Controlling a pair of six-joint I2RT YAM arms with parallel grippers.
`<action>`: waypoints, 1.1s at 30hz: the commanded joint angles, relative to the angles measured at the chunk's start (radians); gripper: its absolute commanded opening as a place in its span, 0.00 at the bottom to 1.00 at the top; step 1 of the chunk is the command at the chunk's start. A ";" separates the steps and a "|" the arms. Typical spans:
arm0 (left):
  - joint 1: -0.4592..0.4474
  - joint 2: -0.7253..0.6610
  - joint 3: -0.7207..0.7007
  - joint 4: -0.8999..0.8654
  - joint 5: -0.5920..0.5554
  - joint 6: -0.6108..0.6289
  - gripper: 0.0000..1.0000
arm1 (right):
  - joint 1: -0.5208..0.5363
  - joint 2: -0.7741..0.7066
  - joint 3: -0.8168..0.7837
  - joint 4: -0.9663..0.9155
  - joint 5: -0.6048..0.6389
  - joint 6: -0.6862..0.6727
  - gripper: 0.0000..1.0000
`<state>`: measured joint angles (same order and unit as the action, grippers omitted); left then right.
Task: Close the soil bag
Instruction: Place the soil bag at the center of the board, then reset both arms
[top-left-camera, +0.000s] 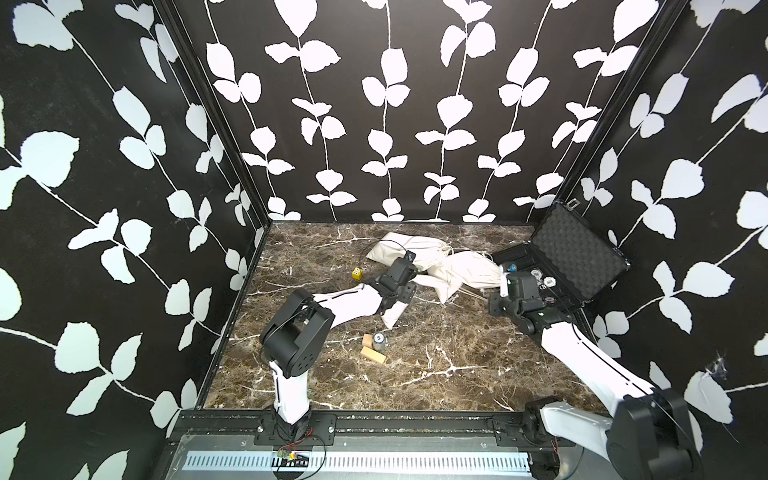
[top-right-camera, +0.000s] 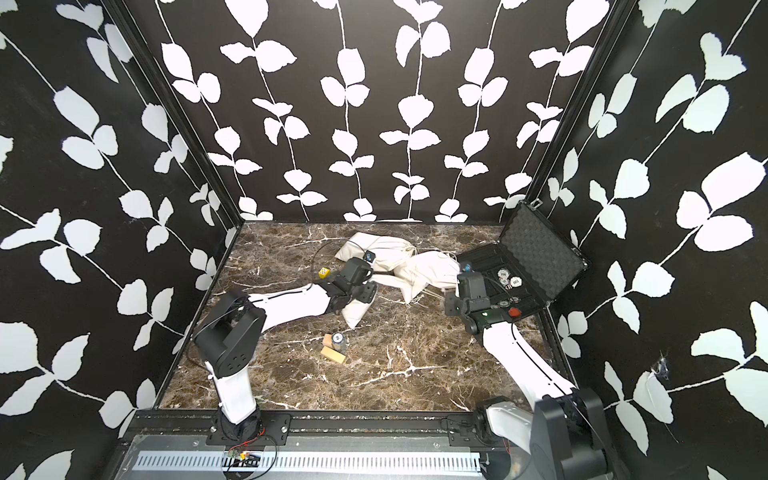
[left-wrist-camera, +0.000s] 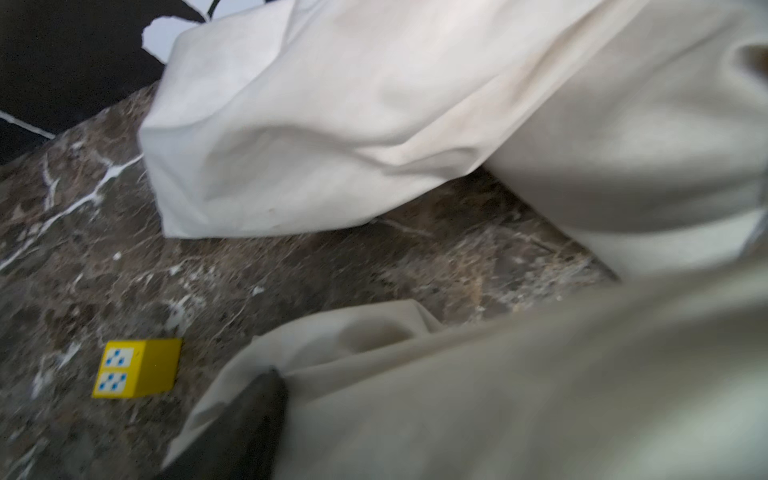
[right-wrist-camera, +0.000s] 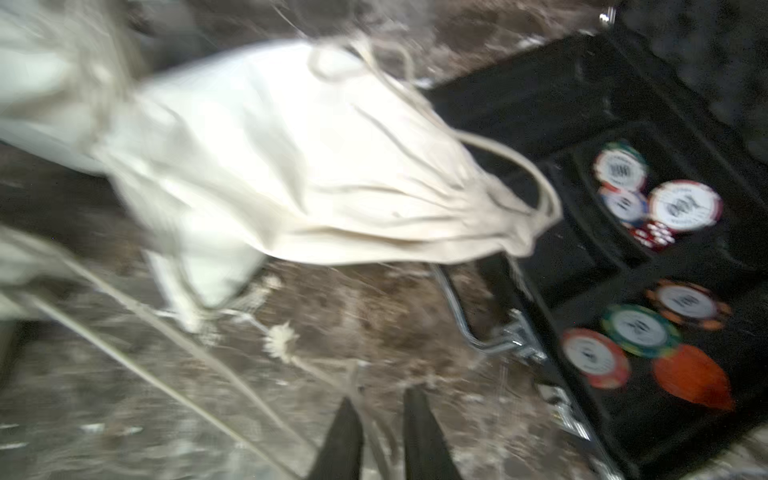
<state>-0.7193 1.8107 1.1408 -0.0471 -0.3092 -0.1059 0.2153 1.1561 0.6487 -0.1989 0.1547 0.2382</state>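
The soil bag (top-left-camera: 465, 274) is a cream cloth sack lying on its side mid-table. Its mouth (right-wrist-camera: 519, 224) is gathered tight beside the black case. Its drawstrings (top-left-camera: 469, 296) trail loose over the marble. My right gripper (right-wrist-camera: 384, 411) hovers in front of the bag, slightly open, with one string running loosely between the fingers (right-wrist-camera: 345, 432). My left gripper (top-left-camera: 401, 293) sits on cream cloth (top-left-camera: 392, 318) left of the bag. In the left wrist view one dark finger (left-wrist-camera: 249, 415) stands far out to the side, and cloth hides the other.
Another cream bag (top-left-camera: 399, 249) lies at the back. An open black case (top-left-camera: 582, 257) with poker chips (right-wrist-camera: 685, 205) stands at the right wall. A yellow cube (top-left-camera: 358, 273) lies left of the bags. Wooden blocks (top-left-camera: 372, 354) and a small can (top-left-camera: 379, 338) lie nearer the front.
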 joint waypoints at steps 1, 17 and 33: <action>0.025 -0.137 -0.089 -0.067 -0.011 -0.024 0.97 | -0.022 -0.037 -0.025 0.082 0.117 -0.001 0.57; 0.189 -0.725 -0.482 0.205 -0.224 -0.007 0.99 | -0.100 -0.011 -0.349 0.794 0.308 -0.173 1.00; 0.536 -0.423 -0.787 0.902 -0.019 0.273 0.99 | -0.127 0.372 -0.372 1.286 0.011 -0.291 1.00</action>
<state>-0.1883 1.3373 0.3321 0.6418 -0.4576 0.0700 0.1001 1.5505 0.2409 1.0367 0.2333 -0.0334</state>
